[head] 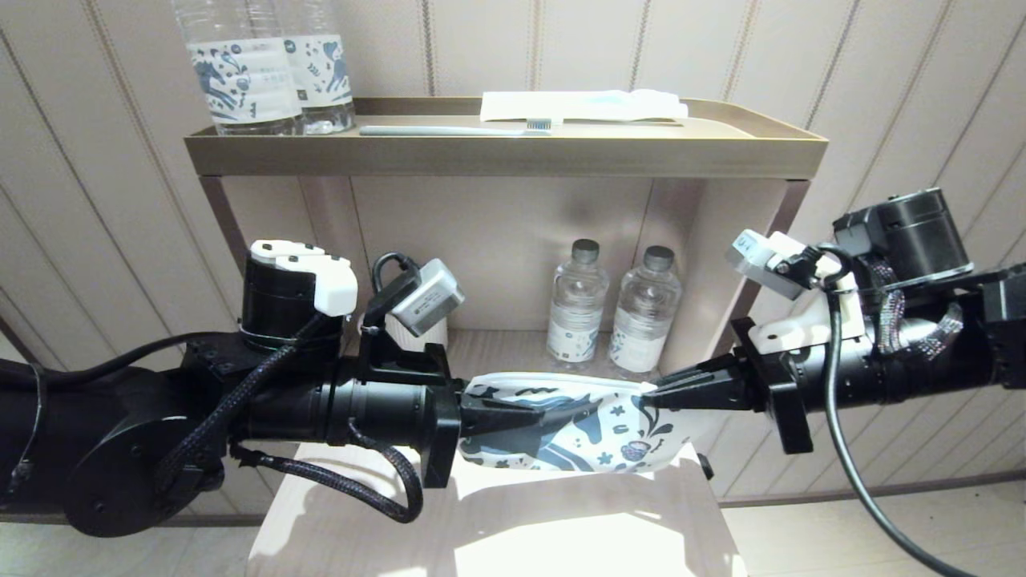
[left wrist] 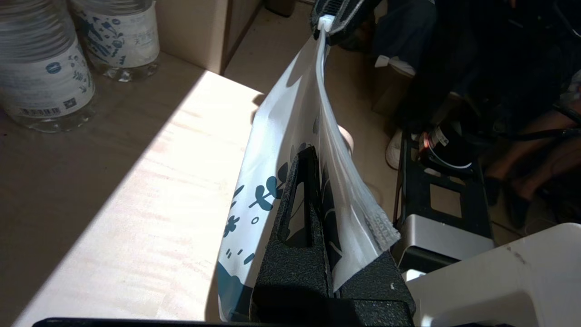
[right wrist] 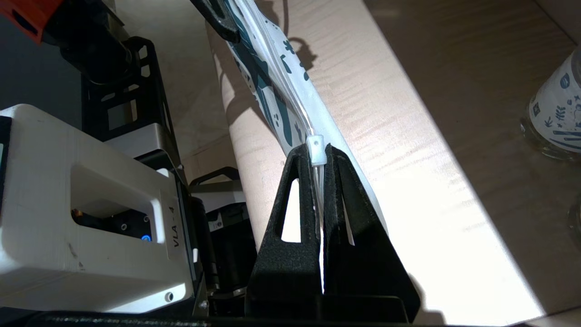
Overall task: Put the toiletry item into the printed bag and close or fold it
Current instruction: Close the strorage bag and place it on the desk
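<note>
While clamping printed bag | left end effector closed | right end effector closed on it

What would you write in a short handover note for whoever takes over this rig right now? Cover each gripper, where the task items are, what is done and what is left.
Left gripper: shut on one end of the printed bag, held above the light wooden table.
Right gripper: shut on the bag's white zip slider toward the opposite end.
Bag hangs stretched between both grippers, zip edge up.
A toothbrush lies on the shelf top; whether any item is inside the bag cannot be told.
Done: slider is partway along the zip, short of the right gripper's end.
Left: check that the zip is sealed and the item is inside.
</note>
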Tool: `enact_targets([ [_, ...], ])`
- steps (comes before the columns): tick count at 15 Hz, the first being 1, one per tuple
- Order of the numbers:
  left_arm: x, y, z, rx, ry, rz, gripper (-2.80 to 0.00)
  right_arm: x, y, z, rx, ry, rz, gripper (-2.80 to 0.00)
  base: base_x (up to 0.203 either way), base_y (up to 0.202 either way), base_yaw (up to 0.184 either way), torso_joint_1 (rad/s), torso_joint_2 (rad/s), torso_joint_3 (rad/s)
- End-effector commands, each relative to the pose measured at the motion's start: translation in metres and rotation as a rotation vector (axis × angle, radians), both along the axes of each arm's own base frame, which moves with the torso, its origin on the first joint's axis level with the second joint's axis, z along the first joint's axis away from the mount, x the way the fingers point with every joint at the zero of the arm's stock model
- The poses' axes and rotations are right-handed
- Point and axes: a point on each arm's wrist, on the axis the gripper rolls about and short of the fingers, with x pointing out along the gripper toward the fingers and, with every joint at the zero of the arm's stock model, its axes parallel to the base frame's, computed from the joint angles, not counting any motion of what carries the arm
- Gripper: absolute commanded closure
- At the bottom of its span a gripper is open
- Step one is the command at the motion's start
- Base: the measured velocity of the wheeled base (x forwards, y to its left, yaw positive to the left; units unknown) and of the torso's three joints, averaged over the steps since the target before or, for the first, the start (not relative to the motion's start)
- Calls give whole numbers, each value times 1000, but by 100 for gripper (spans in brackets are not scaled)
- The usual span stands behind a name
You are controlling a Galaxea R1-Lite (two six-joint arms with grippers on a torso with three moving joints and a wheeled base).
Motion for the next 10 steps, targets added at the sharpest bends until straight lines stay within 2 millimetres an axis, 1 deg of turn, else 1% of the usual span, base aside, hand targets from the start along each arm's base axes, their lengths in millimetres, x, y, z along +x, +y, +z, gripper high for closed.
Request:
enact_targets([
  [1, 0, 0, 1, -4, -3, -4, 0, -1, 0, 1, 3, -4, 5, 0, 0, 0, 0, 0, 0, 0],
  [5, 0, 0, 1, -4, -3, -4, 0, -1, 0, 1, 3, -4, 5, 0, 0, 0, 0, 0, 0, 0],
  [6, -2, 1, 4, -14, -10, -16, 0, -4, -7, -1, 5, -4, -3, 0, 0, 0, 0, 0, 0, 0],
  [7, -2, 2, 5, -15, -11, -16, 0, -4, -23, -5, 9, 0, -47, 0, 0, 0, 0, 0, 0, 0],
  [9, -1, 1, 4, -14, -9, -14, 0, -8, -64, -12, 19, 10, -181, 0, 0, 0, 0, 0, 0, 0],
  [10, -1, 1, 4, -14, -9, -14, 0, -12, -75, -16, 26, 15, -207, 0, 0, 0, 0, 0, 0, 0],
])
